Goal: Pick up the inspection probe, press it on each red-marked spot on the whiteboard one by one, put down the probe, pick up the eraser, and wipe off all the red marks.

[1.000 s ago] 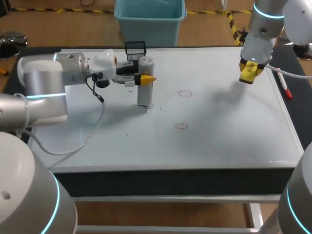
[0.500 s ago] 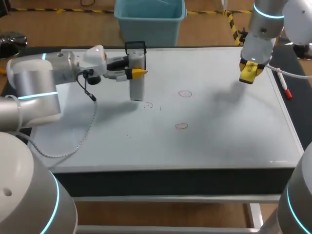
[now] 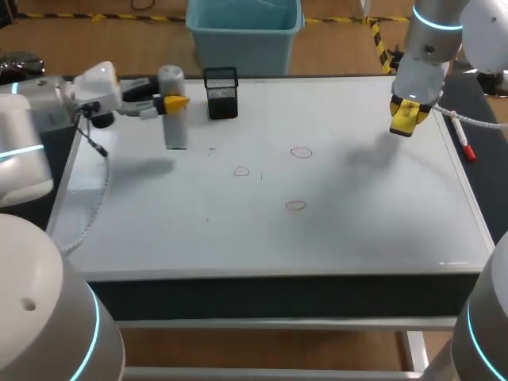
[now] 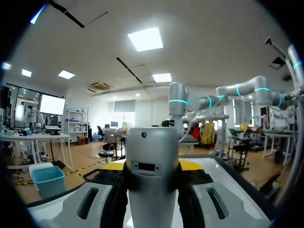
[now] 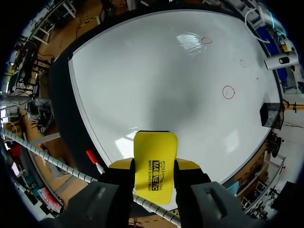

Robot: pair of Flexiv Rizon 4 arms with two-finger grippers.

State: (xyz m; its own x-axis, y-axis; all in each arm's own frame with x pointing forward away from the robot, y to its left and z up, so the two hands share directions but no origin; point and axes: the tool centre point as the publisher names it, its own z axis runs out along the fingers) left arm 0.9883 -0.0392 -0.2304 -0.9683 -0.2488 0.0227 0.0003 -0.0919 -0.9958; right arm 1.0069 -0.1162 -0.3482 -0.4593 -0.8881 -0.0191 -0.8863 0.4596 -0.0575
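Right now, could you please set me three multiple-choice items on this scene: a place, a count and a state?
1. Where does the black mesh holder stand?
A) at the whiteboard's far edge, near the probe
B) at its front right corner
C) at its middle

2. How many red marks are on the whiteboard?
A) one
B) three
C) five

3. What is the right gripper's state?
A) open, empty
B) shut on the yellow eraser
C) shut on the probe

Answers: 1 A, the head view shows it by the far edge; 2 B, three red circles show on the board; 3 B, the eraser sits between both fingers in the right wrist view.
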